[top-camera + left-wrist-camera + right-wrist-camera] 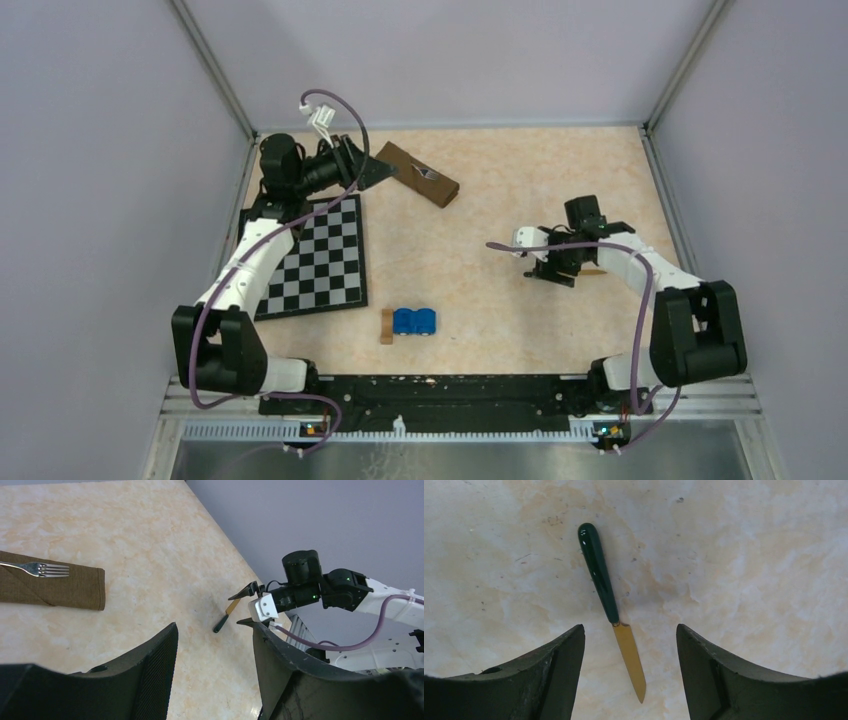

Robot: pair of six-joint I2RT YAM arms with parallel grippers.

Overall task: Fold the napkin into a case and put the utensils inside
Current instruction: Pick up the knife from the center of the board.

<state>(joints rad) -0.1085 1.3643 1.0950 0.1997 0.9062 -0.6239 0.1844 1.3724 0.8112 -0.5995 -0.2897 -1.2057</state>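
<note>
The napkin lies folded into a long dark brown case (418, 174) (50, 585) at the back of the table. A silver fork (42, 569) rests on it, tines showing; its handle runs out of the left wrist view. My left gripper (385, 172) (215, 635) hovers open just left of the case's end, holding nothing. A knife (614, 615) (226, 615) with a dark green handle and gold blade lies flat on the table at the right. My right gripper (565, 268) (630, 630) is open directly above it, one finger on each side of the blade, apart from it.
A black-and-white chessboard mat (315, 260) lies at the left under the left arm. A blue object (414, 321) and a small tan wooden block (387, 326) sit near the front middle. Grey walls close in the table at the back and both sides.
</note>
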